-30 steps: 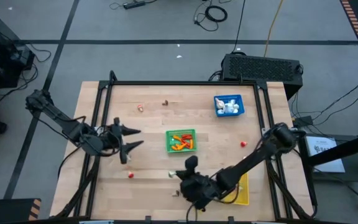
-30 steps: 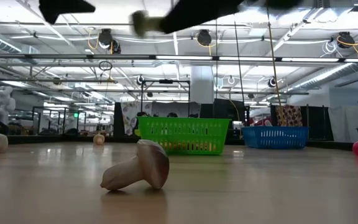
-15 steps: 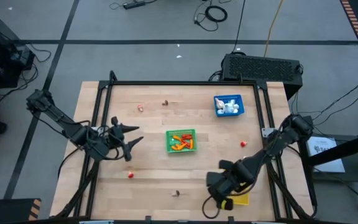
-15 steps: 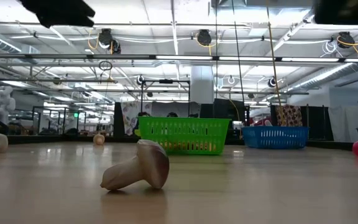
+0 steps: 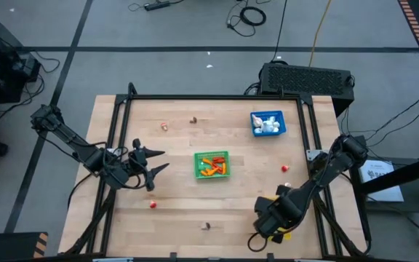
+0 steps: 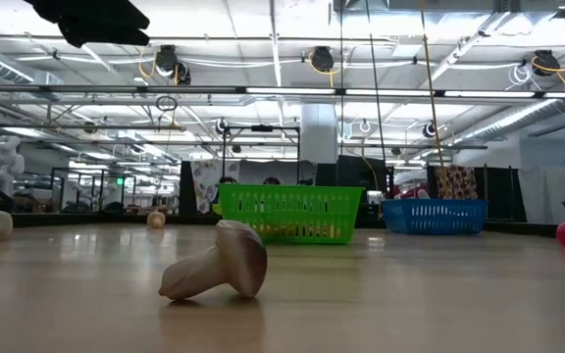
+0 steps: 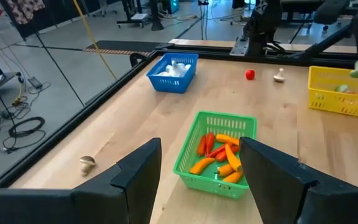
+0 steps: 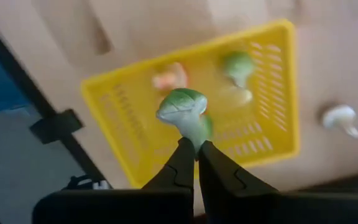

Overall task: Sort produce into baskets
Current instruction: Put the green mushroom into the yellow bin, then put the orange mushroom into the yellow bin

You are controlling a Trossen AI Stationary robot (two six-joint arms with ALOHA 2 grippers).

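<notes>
Green piece (image 8: pixel 183 107) in right tool (image 8: pixel 196 149)

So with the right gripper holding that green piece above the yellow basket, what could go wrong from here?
1. The right gripper pinches the green piece only by its thin stem, so it may slip out early.
2. The yellow basket sits close to the table edge; a drop that misses could roll off.
3. The left gripper waits open beside the green basket; it may nudge the basket when it moves.

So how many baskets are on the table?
3. The blue basket sits at the far right, the green basket in the middle, and the yellow basket at the near right, mostly hidden under the right arm from above.
</notes>
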